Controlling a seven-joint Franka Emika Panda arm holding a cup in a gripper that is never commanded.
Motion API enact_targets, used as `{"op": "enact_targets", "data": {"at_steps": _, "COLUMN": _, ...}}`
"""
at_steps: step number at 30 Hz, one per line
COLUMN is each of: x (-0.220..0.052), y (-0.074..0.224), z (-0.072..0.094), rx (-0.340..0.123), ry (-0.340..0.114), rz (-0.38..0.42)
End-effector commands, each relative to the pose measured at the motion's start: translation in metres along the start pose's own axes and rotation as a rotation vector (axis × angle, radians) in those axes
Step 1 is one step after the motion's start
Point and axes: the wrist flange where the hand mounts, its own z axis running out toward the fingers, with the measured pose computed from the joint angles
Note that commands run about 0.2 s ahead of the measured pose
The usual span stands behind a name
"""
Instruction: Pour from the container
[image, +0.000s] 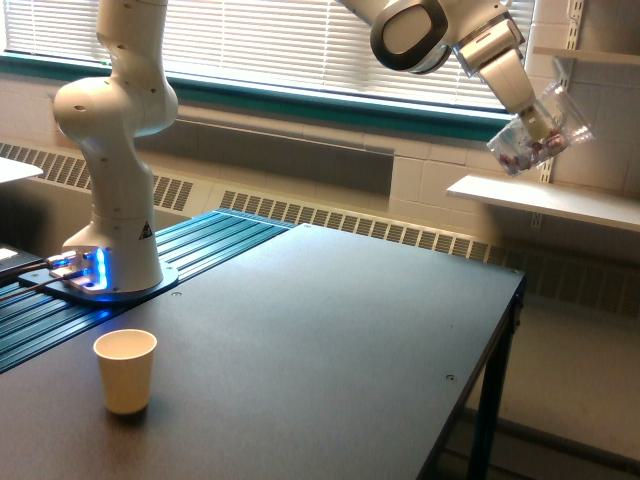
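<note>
Paper cup: lower left of the frame, nearest the camera; opaque cream, upright, mouth open upward, standing alone on the table; its bottom inside is not visible.
Table: dark flat top filling the lower and middle frame; a ribbed teal-striped section runs along its left side.
Arm base: left of frame, white column bolted to a dark plate on the ribbed section, blue lights glowing at its foot.
Arm pose: column rises out of the top left of the frame; the far links re-enter at top centre and reach down toward the upper right, wrist angled so the tool end points down and right.
Gripper: upper right of frame, closed around the container; the fingers themselves are largely hidden behind the clear plastic, so the exact contact line cannot be made out.
Container: upper right, held in the air, tilted well off upright, well apart from the paper cup and beyond the table's far right corner; clear plastic, small pink-reddish pieces gathered at its lower end.
Container, handling (judged): light; thin walls likely to flex or crack under a hard squeeze; smooth plastic may slip. Best held around the mid body with moderate pressure, rim left free for pouring.
Shelf: white, right of frame, just below the held container, not touching it.
Window blinds: across the top of the frame, slats closed.
</note>
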Motion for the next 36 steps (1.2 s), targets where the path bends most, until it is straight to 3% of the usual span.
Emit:
{"op": "enact_targets", "data": {"at_steps": 1, "x": -0.024, "y": -0.026, "z": -0.002, "rx": 0.019, "ry": -0.029, "rz": -0.054}}
{"op": "enact_targets", "data": {"at_steps": 6, "x": -0.027, "y": -0.02, "z": -0.002, "rx": -0.019, "ry": -0.001, "rz": -0.097}}
{"op": "enact_targets", "data": {"at_steps": 8, "x": -0.027, "y": -0.016, "z": -0.004, "rx": -0.002, "ry": -0.015, "rz": -0.106}}
{"op": "enact_targets", "data": {"at_steps": 10, "x": -0.029, "y": -0.005, "z": -0.003, "rx": -0.049, "ry": -0.005, "rz": -0.12}}
{"op": "enact_targets", "data": {"at_steps": 11, "x": -0.03, "y": -0.001, "z": -0.003, "rx": -0.07, "ry": -0.003, "rz": -0.112}}
{"op": "enact_targets", "data": {"at_steps": 15, "x": -0.024, "y": 0.021, "z": -0.009, "rx": -0.072, "ry": -0.013, "rz": -0.022}}
{"op": "enact_targets", "data": {"at_steps": 18, "x": -0.019, "y": 0.045, "z": -0.015, "rx": -0.12, "ry": -0.009, "rz": 0.048}}
{"op": "enact_targets", "data": {"at_steps": 27, "x": -0.024, "y": 0.115, "z": -0.038, "rx": -0.252, "ry": 0.001, "rz": 0.109}}
{"op": "enact_targets", "data": {"at_steps": 31, "x": -0.035, "y": 0.143, "z": -0.048, "rx": -0.318, "ry": 0.006, "rz": 0.095}}
{"op": "enact_targets", "data": {"at_steps": 36, "x": -0.048, "y": 0.176, "z": -0.062, "rx": -0.36, "ry": 0.006, "rz": 0.155}}
